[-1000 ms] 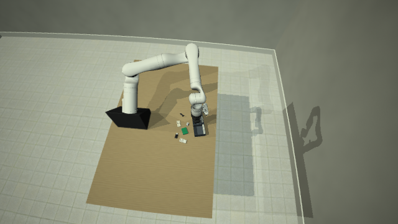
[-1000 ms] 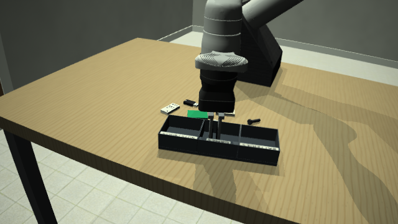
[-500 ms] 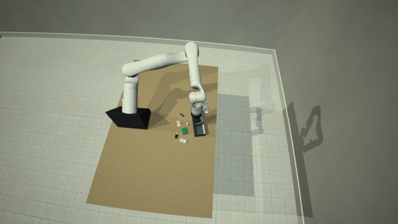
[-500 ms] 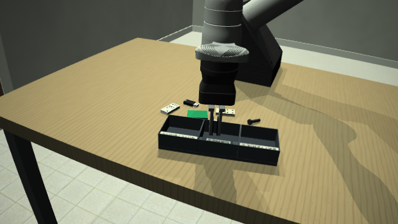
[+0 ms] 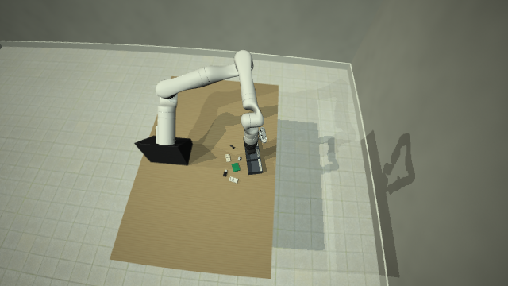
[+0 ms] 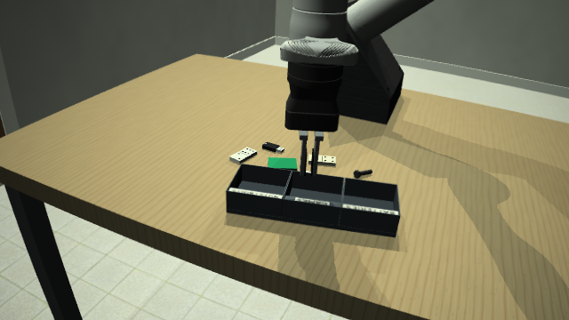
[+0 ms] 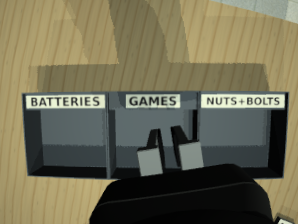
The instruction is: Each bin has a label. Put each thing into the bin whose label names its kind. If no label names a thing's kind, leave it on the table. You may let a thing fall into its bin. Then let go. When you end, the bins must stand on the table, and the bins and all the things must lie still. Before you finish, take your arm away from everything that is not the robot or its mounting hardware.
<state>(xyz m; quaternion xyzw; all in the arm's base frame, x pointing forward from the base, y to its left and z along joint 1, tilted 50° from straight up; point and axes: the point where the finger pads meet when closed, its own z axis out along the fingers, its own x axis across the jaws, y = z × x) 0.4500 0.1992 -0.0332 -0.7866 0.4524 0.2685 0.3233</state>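
A black three-part bin (image 6: 313, 200) stands on the table, labelled BATTERIES (image 7: 65, 102), GAMES (image 7: 153, 100) and NUTS+BOLTS (image 7: 242, 100). My gripper (image 6: 310, 171) hangs straight down with its fingertips above the GAMES part (image 7: 166, 135). The fingers stand close together with only a narrow gap, and I see nothing between them. Behind the bin lie two white dominoes (image 6: 243, 155) (image 6: 324, 159), a black USB stick (image 6: 273, 147), a green card (image 6: 282, 163) and a black bolt (image 6: 363, 172). The bin floor under my fingers is empty.
The arm's black base (image 6: 373, 84) stands at the far side of the table. In the top view a small white thing (image 5: 240, 158) lies close to the bin (image 5: 254, 163). The table edge runs just right of the bin there.
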